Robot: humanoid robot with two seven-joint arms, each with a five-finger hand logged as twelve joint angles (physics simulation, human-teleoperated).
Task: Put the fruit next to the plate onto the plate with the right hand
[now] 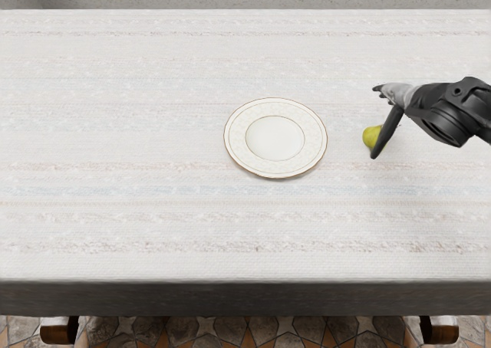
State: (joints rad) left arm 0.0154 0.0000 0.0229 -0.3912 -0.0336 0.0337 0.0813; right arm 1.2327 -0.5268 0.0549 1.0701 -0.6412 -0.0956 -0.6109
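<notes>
A white plate (275,137) with a thin gold rim lies flat near the middle of the table. To its right, apart from it, a small yellow-green fruit (371,136) rests on the tablecloth. My right hand (386,122) comes in from the right edge and hangs right over the fruit. Its dark fingers (386,133) point down along the fruit's right side and cover part of it. Whether they touch the fruit I cannot tell. The fingers look extended, not closed around it.
The table (153,210) carries a pale striped cloth, with its front edge low in the picture. Below that edge show a patterned floor and wooden chair parts (60,330).
</notes>
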